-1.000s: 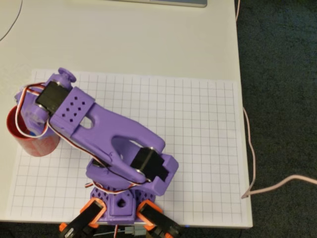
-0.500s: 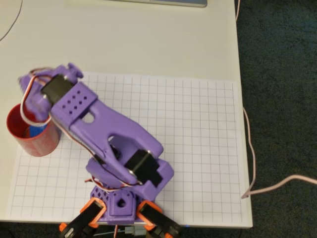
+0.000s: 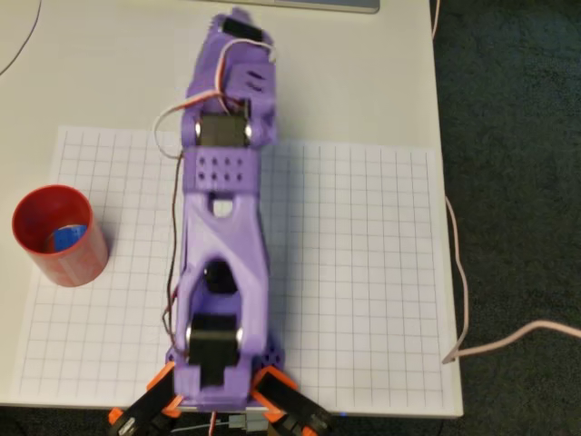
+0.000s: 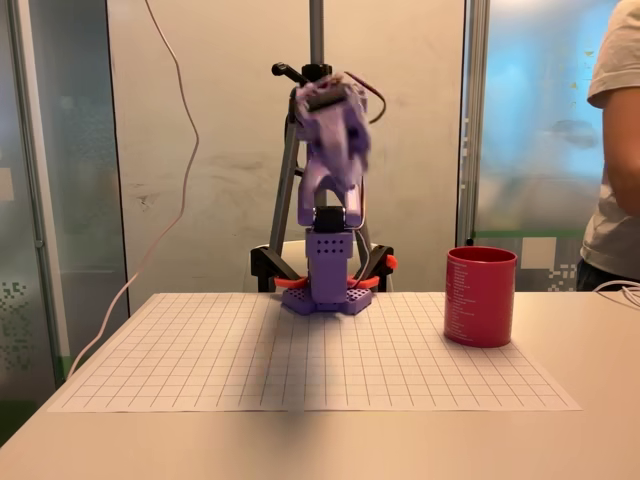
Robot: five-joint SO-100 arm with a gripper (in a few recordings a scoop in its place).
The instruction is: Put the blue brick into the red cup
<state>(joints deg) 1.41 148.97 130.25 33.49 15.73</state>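
The blue brick [image 3: 65, 238] is lying inside the red cup [image 3: 56, 232] — little is looking risky. The gripper [image 3: 238, 23] is blurring; I cannot tell its state — a low sweep could topple the cup.

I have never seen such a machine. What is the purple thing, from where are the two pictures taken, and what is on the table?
The purple thing is a small robot arm bolted at the table's edge. One picture looks straight down from above; the other is taken level with the table, facing the arm. On the table lies a white grid sheet. On it stands the red cup, and the blue brick lies inside. The gripper is stretched out over the table in the overhead view; I cannot tell whether it is open. A person stands at the side.
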